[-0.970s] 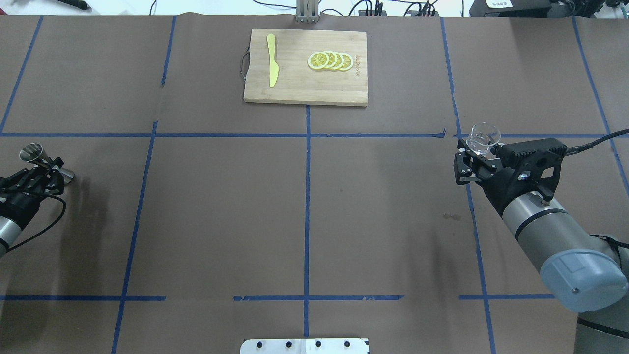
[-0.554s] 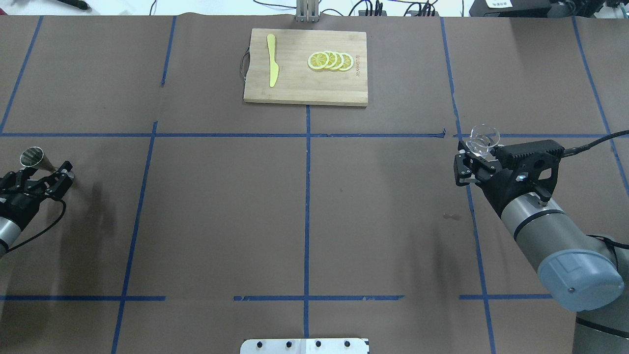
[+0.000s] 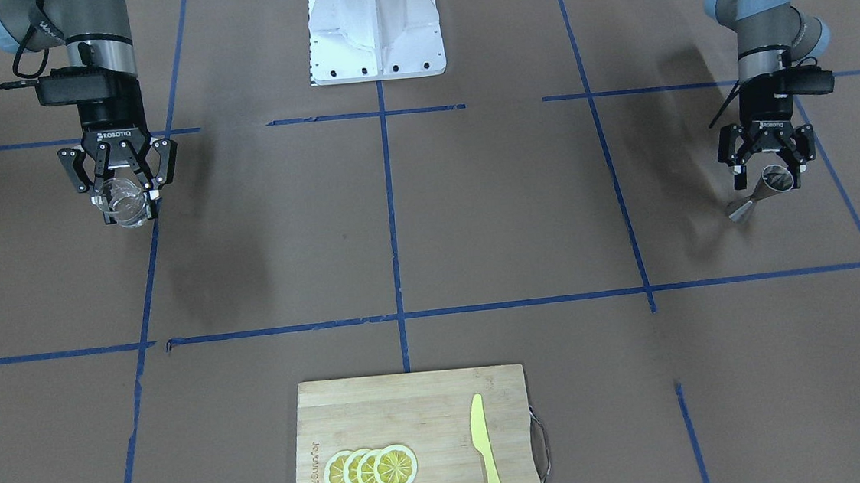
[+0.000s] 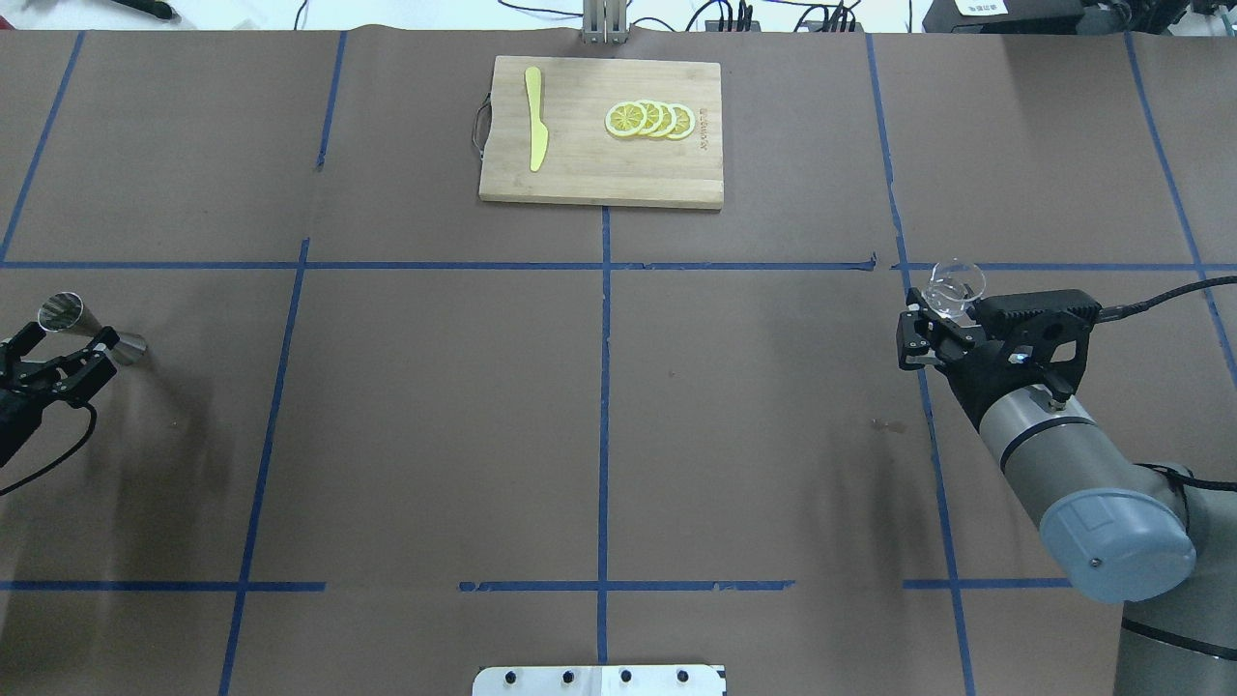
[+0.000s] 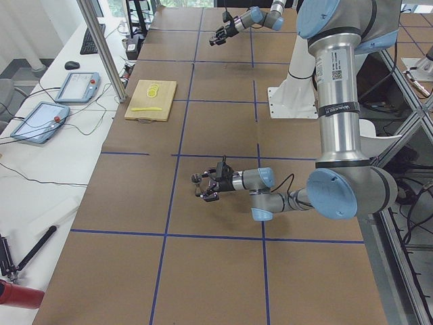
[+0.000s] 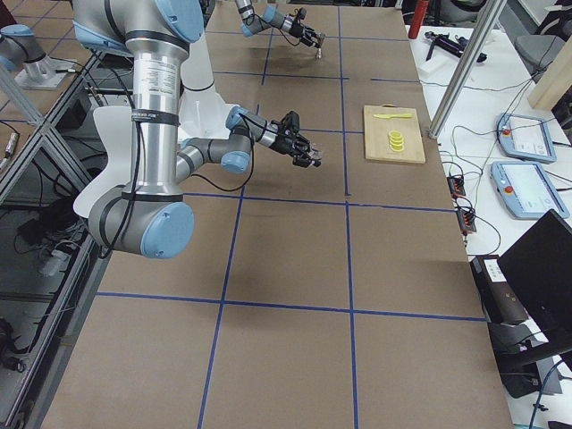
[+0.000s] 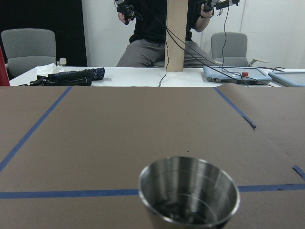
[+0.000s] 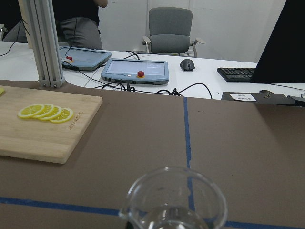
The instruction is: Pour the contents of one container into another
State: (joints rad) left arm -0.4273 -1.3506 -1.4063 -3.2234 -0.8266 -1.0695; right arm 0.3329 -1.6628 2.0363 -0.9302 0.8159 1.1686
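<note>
There was one conical stainless-steel jigger (image 4: 66,315), one clear glass beaker (image 4: 955,280), one rectangular bamboo cutting board (image 4: 599,166), four round yellow lemon slices (image 4: 626,119) and one slim flat yellow knife (image 4: 534,118).

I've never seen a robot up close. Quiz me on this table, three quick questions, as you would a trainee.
1. True or false: the knife lies on the board.
2. Fill in: the right hand grips a ____.
3. How many lemon slices are on the board?
Key: 1 true; 2 glass; 3 four.
</note>
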